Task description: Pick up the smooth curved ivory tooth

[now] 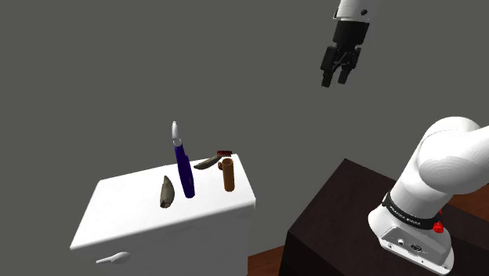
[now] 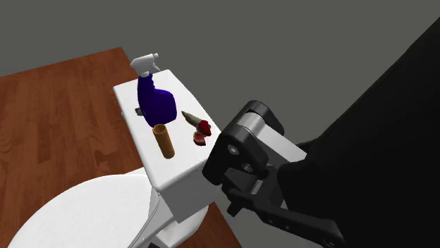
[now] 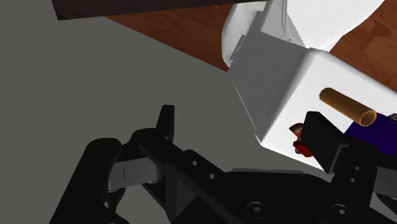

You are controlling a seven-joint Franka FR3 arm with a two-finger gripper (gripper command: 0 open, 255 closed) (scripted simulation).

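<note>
The gripper (image 1: 335, 80) hangs in the upper right of the shoulder view, well apart from the white toilet tank (image 1: 117, 212) at centre-left. Its jaws are released, with nothing between them. The curved tooth (image 1: 206, 163), drawn brownish-grey, lies on the tank lid near frame centre, between the upright blue spray bottle (image 1: 184, 168) and a small red object (image 1: 225, 152), just behind the standing brown tube (image 1: 228, 174). A tapered grey-brown piece (image 1: 166, 192) lies left of the bottle.
</note>
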